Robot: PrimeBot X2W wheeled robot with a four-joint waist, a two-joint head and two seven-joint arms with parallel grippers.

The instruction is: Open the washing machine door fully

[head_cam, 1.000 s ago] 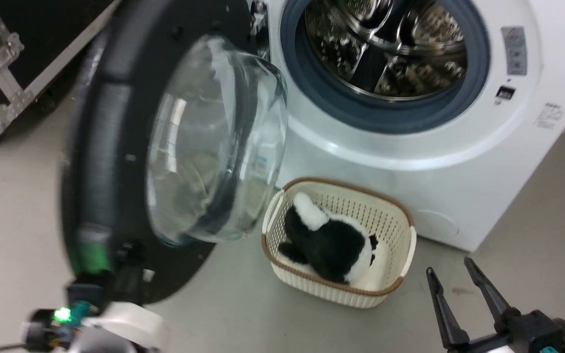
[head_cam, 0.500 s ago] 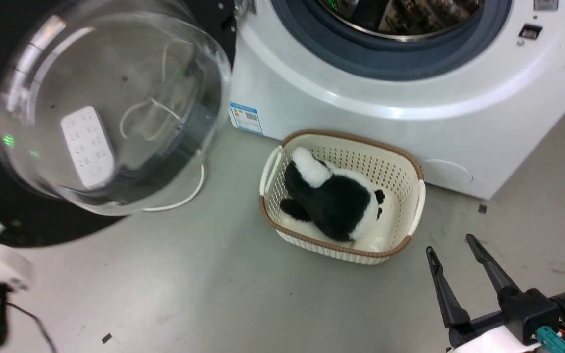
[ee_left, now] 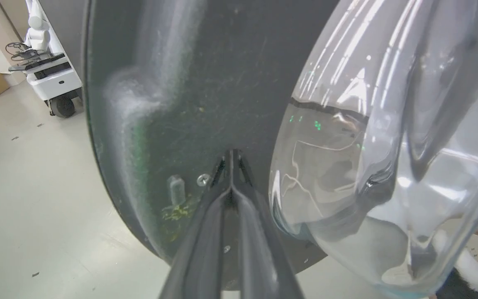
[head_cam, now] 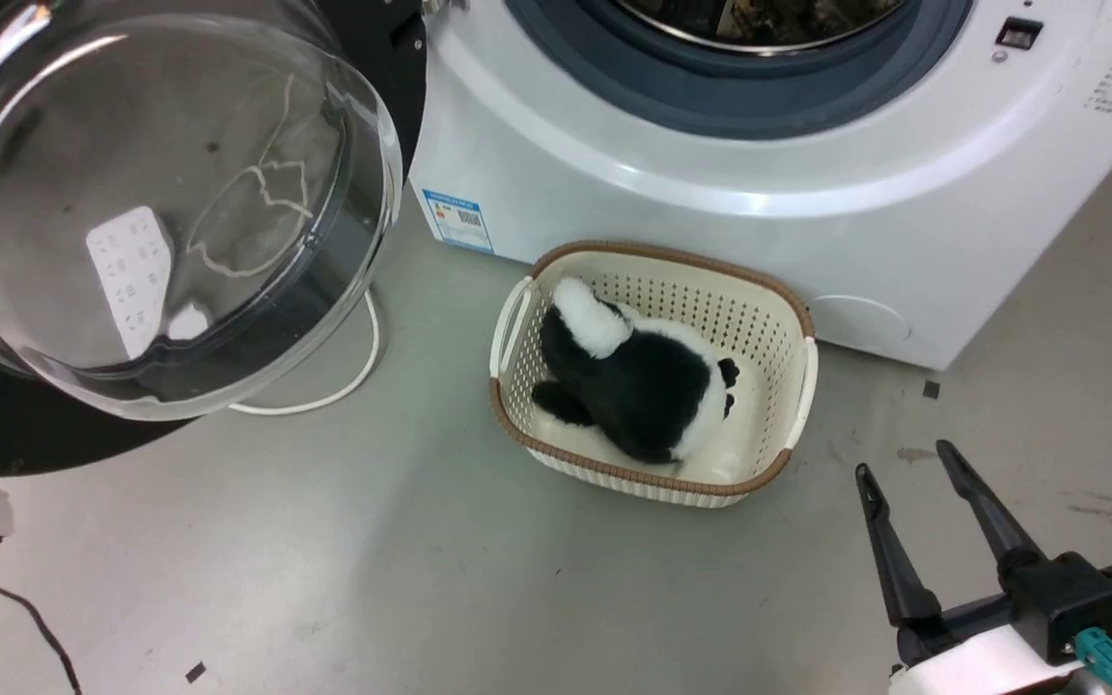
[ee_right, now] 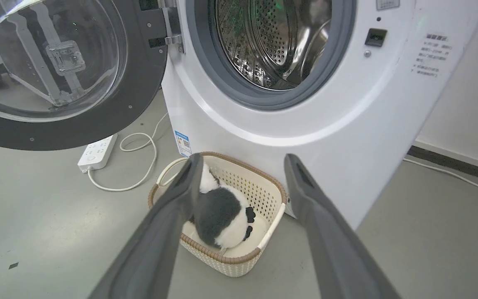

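While the right gripper [head_cam: 905, 459] hangs at the lower right of the head view, its two dark fingers spread with nothing between them, the left gripper [ee_left: 231, 154] has its fingers pressed together on nothing. In the left wrist view its tips sit right at the black inner face of the washing machine door [head_cam: 160, 212], just beside the bulging glass window; whether they touch it cannot be told.

Past the right gripper, near the frame's centre, a cream perforated basket [head_cam: 672, 253] with a brown rim stands on the grey floor [head_cam: 421, 560] and holds a black-and-white plush toy [head_cam: 633, 381]. Just behind it is the white washing machine [head_cam: 710, 241], with a small blue sticker [head_cam: 458, 218] at its lower left corner.

Higher up, the grey gasket [ee_right: 264, 97] and perforated steel drum [ee_right: 272, 41] lie uncovered. The door stands swung wide, hinged at the opening's left edge, filling the upper left. Beneath it in the right wrist view lie a white power strip [ee_right: 97, 151] and its cable [ee_right: 147, 166].
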